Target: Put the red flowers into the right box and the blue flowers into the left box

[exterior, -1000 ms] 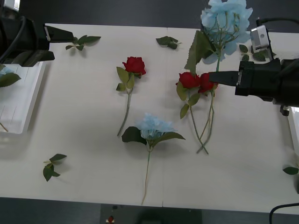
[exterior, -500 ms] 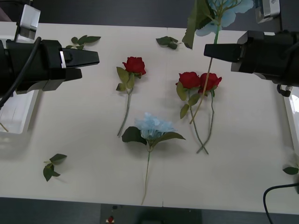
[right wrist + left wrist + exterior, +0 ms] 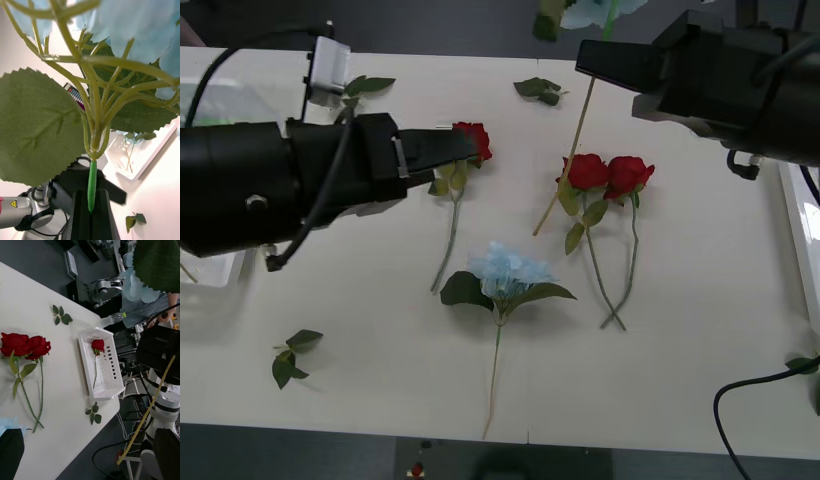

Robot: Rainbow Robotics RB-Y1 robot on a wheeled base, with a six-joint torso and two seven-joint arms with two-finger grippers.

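1. Blue hydrangea (image 3: 123,26) hangs above the table's far edge, its stem (image 3: 565,165) clamped in the right gripper (image 3: 91,210).
2. Left gripper (image 3: 442,152), fingers parted near a red rose (image 3: 472,138), should take that stem.
3. Left box (image 3: 140,155) is the drop.

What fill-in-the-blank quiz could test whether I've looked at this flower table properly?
1. The right gripper holds a ____ flower up by its stem.
2. The number of red roses lying loose on the table is ____.
3. The right box has one ____ rose lying in it.
4. The left gripper hovers by the head of a single ____ rose.

Missing words: blue; three; red; red
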